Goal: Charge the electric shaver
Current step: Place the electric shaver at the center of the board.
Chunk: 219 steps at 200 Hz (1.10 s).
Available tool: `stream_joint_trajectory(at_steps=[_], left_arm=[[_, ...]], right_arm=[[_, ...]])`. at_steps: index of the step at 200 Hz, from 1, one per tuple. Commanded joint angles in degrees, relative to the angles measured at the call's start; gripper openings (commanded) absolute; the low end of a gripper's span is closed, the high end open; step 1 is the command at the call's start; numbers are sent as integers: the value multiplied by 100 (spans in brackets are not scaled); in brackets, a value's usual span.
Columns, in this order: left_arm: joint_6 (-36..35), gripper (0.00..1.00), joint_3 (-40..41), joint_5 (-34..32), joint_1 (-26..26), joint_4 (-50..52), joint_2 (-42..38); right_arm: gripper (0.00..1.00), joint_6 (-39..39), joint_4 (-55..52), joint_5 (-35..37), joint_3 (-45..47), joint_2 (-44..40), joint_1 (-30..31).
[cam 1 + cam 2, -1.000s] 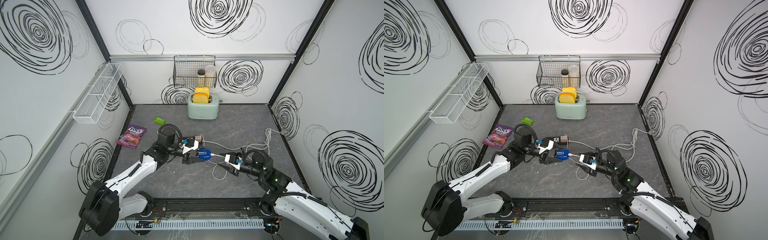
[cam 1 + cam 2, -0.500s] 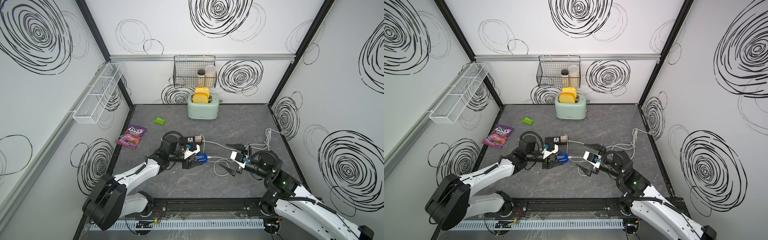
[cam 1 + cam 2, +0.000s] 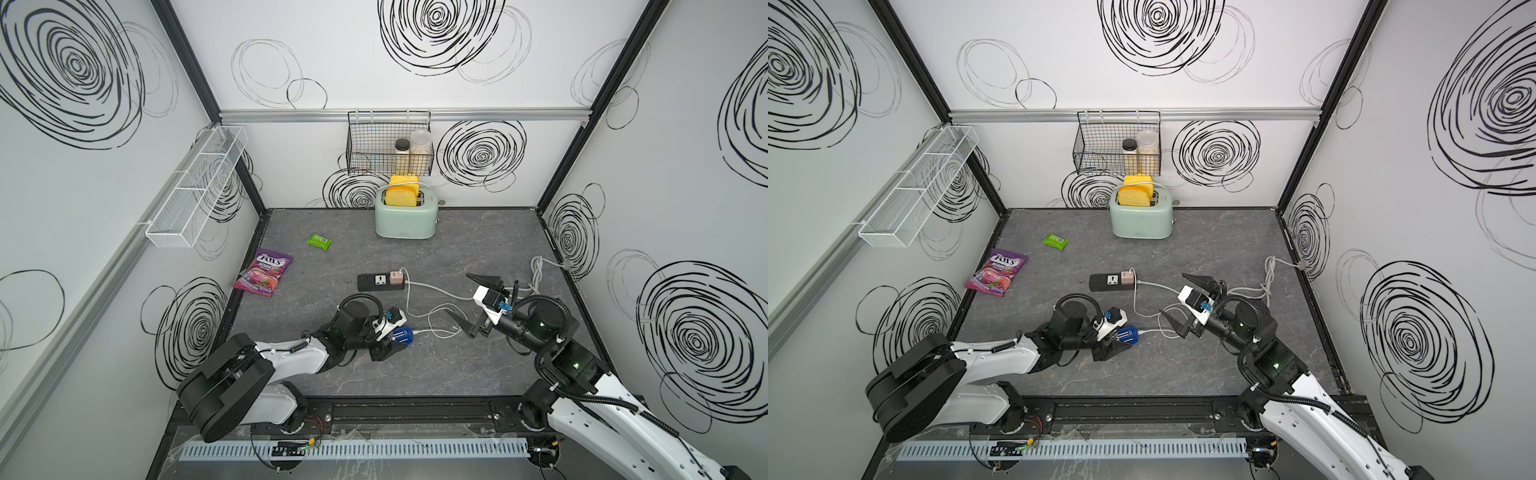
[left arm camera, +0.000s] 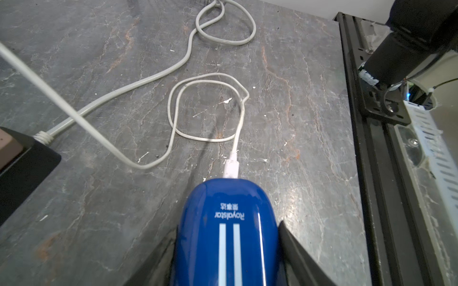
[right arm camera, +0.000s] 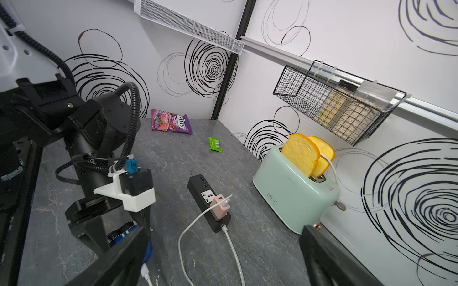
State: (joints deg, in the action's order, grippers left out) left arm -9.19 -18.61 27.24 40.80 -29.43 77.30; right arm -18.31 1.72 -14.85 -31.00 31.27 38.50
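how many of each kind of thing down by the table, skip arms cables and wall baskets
electric shaver: 1
power strip: 1
plug adapter: 1
toaster: 1
bread slices: 2
snack packets: 2, purple bag and green packet
total: 8

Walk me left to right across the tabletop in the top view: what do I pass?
candy bag → green packet → electric shaver → right claw, open → bundled grey cord. Left out: power strip and toaster, which overlap the shaver's span.
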Motion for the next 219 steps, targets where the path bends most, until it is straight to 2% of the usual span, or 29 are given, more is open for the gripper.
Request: stream_joint_trajectory(at_steps=[1, 24, 33, 66, 81, 92, 100, 115, 122, 126, 131, 134, 139, 167, 184, 201, 219], left_arm=[[285, 0, 156, -732, 192, -668, 209], [419, 0, 183, -1102, 277, -710, 457], [527, 12, 253, -1248, 325, -842, 515], [742, 27, 349, -1461, 407, -1084, 809], [816, 38, 388, -1406, 435, -1251, 958], [891, 41, 455, -1445, 435, -1415, 998], [919, 49, 512, -1479, 436, -1513, 983], [937, 59, 547, -1538, 442, -1505, 901], [946, 67, 519, -1584, 438, -1382, 819], [953, 73, 496, -1613, 440, -1309, 750], [975, 93, 457, -1648, 444, -1203, 648], [980, 100, 436, -1666, 435, -1125, 562], [981, 97, 386, -1682, 433, -1005, 415], [1031, 97, -134, -1969, 377, -239, -710], [1051, 97, -608, -2533, 177, 141, -1324], [1049, 97, -913, -3069, -352, 201, -1794], [1079, 97, -1030, -3276, -1308, 71, -2029]], right_arm=[[98, 171, 77, 139, -45, -35, -80], [98, 402, 57, 412, -72, 80, -185], [98, 451, 35, 484, -109, 117, -237], [98, 520, -136, 744, -260, 170, -413], [98, 553, -115, 830, -224, 105, -467], [98, 599, -62, 835, -156, 52, -514], [98, 651, -38, 812, -123, 29, -540], [98, 718, -9, 782, -118, 45, -584], [98, 739, -18, 805, -139, 63, -600], [98, 741, -21, 832, -154, 81, -609], [98, 749, -22, 876, -166, 104, -623], [98, 749, -21, 914, -175, 120, -624], [98, 748, -21, 969, -195, 143, -641], [98, 807, 99, 1331, -241, 332, -820], [98, 943, 274, 1639, -222, 511, -1003], [98, 1114, 512, 2025, -179, 737, -1282], [98, 1329, 825, 2246, -89, 925, -1705]])
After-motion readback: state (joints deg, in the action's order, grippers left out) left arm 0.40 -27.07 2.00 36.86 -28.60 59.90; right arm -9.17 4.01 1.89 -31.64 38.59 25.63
